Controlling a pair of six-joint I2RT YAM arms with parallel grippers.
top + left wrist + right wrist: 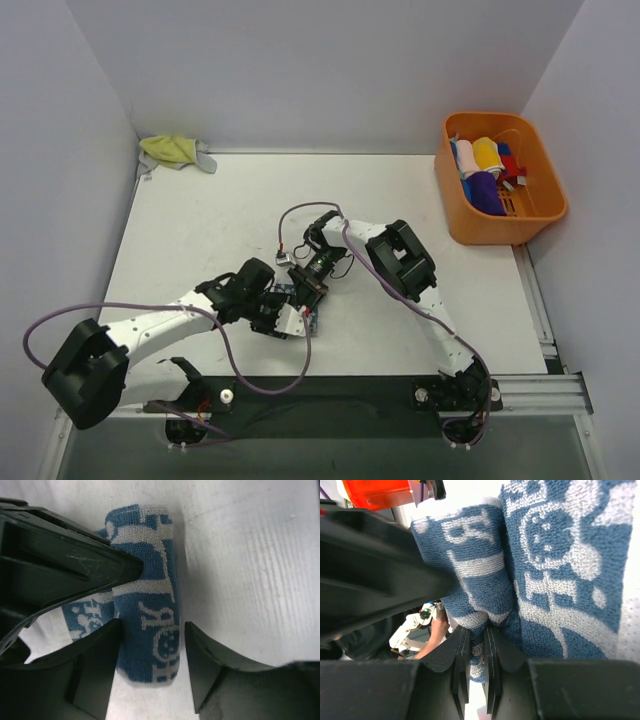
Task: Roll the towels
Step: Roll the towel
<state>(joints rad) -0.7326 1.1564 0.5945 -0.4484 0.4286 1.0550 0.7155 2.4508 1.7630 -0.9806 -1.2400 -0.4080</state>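
The blue-and-white towel (147,605) lies at the table's middle, partly rolled into a tube; the top view shows only a sliver of it (287,291) under both grippers. My left gripper (152,655) is open and straddles the near end of the roll, its left finger (95,655) against it. My right gripper (476,650) is shut, pinching a fold of the same towel (550,565) beside the roll. It shows in the left wrist view as a black mass (60,565). The pale yellow-green towel (175,150) lies crumpled in the far left corner.
An orange basket (455,215) stands at the far right with several rolled cloths (485,175) inside. White walls close the table (200,230) at left, back and right. Purple cables (300,215) loop over both arms.
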